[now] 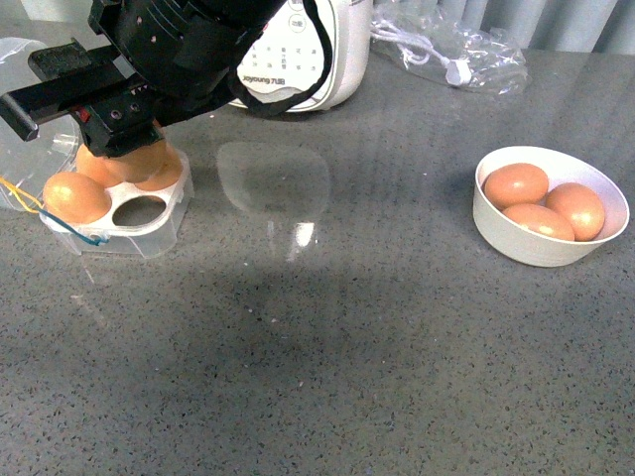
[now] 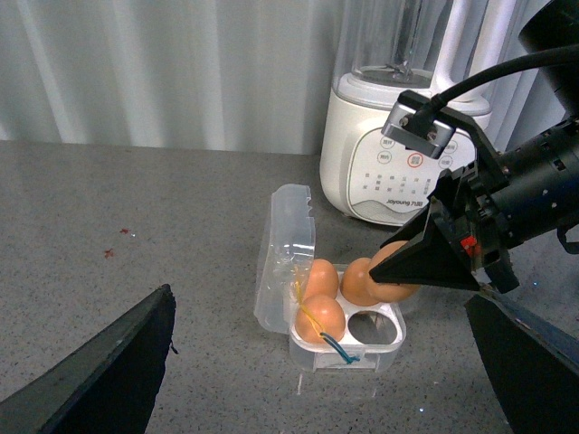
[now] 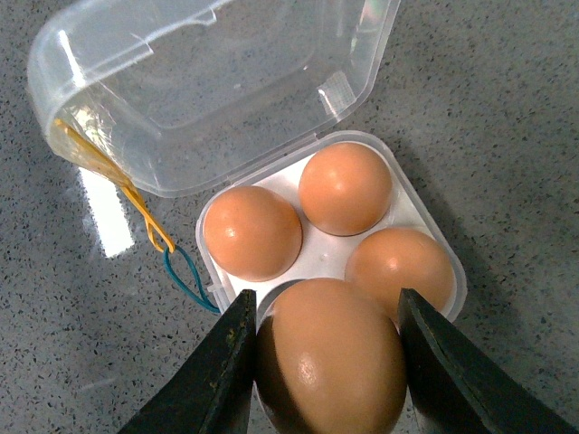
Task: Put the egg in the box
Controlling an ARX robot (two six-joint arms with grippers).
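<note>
Left tool (image 2: 318,303): short of the box, fingers spread wide, holding nothing.
Free hole (image 1: 139,210): the near corner of the box on the bowl's side, and the only hole not filled.
Box (image 1: 149,238): on the counter (image 1: 327,357), with three eggs (image 3: 251,231) seated.
Egg (image 3: 330,357): held above the box and covering the free corner in the right wrist view. It looks clear of the tray, but I cannot tell whether it brushes its neighbours.
Right tool (image 3: 327,380): part-closed, one finger on each flank of the egg.
Step, as I judge it: the final lowering into the free hole.
Doing it well: centre the egg on the hole and descend straight and slowly. Release only once the egg is seated, opening just enough to free it, then lift straight up.
Risks: the fingers may nudge the close-packed seated eggs, the light box may skid, or a finger may snag the yellow and blue bands (image 3: 167,258) at the box's edge.
Lid (image 3: 208,90): thrown back on the left side of the box, out of the way.
Bowl (image 1: 536,256): well to the right of the box, holding three more eggs.
Blender (image 1: 327,50): beyond the box.
</note>
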